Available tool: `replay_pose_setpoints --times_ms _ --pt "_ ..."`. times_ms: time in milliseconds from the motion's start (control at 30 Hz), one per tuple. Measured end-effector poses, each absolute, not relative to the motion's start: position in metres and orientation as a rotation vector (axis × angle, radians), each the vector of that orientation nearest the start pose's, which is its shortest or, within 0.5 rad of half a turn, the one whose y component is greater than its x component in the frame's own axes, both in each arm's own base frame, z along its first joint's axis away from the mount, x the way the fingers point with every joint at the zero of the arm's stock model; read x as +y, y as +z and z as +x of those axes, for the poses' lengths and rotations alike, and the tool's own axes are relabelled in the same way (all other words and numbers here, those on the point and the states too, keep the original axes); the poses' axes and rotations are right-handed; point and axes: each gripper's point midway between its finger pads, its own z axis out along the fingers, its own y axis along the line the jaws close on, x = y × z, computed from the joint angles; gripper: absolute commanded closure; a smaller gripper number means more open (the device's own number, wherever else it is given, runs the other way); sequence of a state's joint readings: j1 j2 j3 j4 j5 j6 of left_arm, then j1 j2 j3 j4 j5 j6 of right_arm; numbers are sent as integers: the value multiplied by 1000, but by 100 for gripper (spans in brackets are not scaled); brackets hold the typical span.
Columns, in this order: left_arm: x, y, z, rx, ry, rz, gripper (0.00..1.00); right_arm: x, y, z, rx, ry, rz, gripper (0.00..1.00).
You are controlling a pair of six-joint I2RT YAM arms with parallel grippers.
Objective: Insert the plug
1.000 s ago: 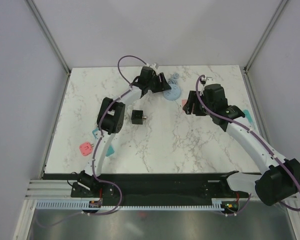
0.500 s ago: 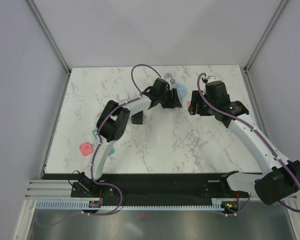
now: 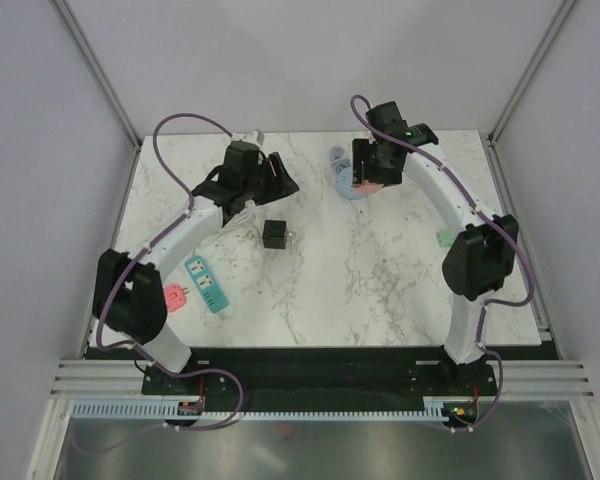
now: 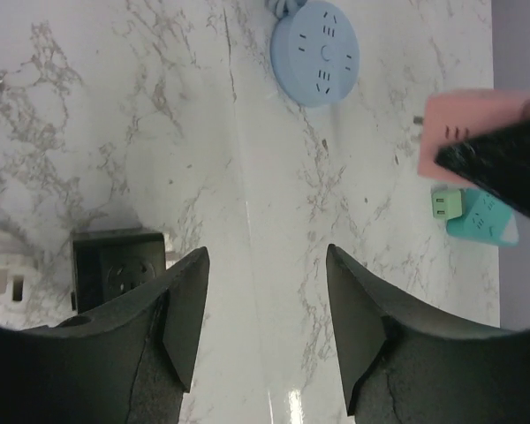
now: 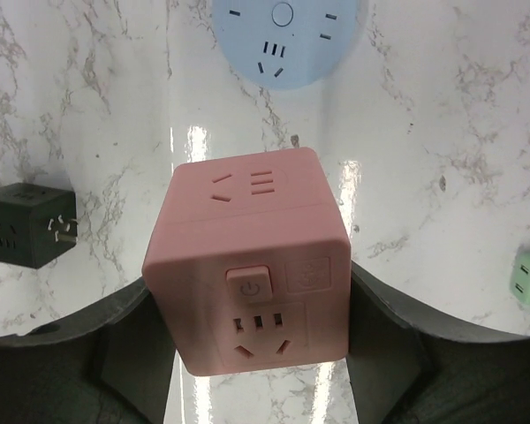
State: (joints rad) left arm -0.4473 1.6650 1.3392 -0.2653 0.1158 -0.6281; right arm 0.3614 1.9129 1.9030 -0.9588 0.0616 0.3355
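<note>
At eight o'clock on the white marbled surface [image 3: 360, 290] lie a small flat pink plug adapter [image 3: 172, 297] and, just at its three o'clock, a teal rectangular power strip [image 3: 206, 283]. The left hand [image 4: 265, 256] hovers near eleven o'clock, its fingers apart with nothing between them. A black cube socket block [image 3: 275, 233], metal prongs on one side, sits at that hand's six o'clock, untouched. Near one o'clock a pale blue round plastic socket disc [image 5: 283, 35] lies flat. The right hand [image 5: 256, 340] is clamped on the pink plastic cube plug [image 5: 247, 221], one finger on each side, with its switch and socket face toward the wrist camera. In that view the disc lies at the cube's twelve o'clock, apart from it. A small green adapter [image 3: 444, 238] rests at three o'clock.
</note>
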Motion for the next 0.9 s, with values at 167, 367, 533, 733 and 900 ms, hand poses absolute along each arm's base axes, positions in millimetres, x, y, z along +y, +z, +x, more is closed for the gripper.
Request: replay_pose_setpoints --times_ms 167,367,533,733,900 --pt "-227 194 383 2241 -678 -131 32 183 157 473 2600 182 21 100" --pt "-242 175 415 2288 -658 -48 26 171 136 473 2637 92 43 100" --pt "-279 175 489 2223 -685 28 30 141 147 451 2603 71 90 100" --pt "-326 156 561 2135 -789 96 36 121 176 417 2531 131 110 100" --pt "-345 109 589 2112 -802 146 35 135 194 409 2466 255 57 100"
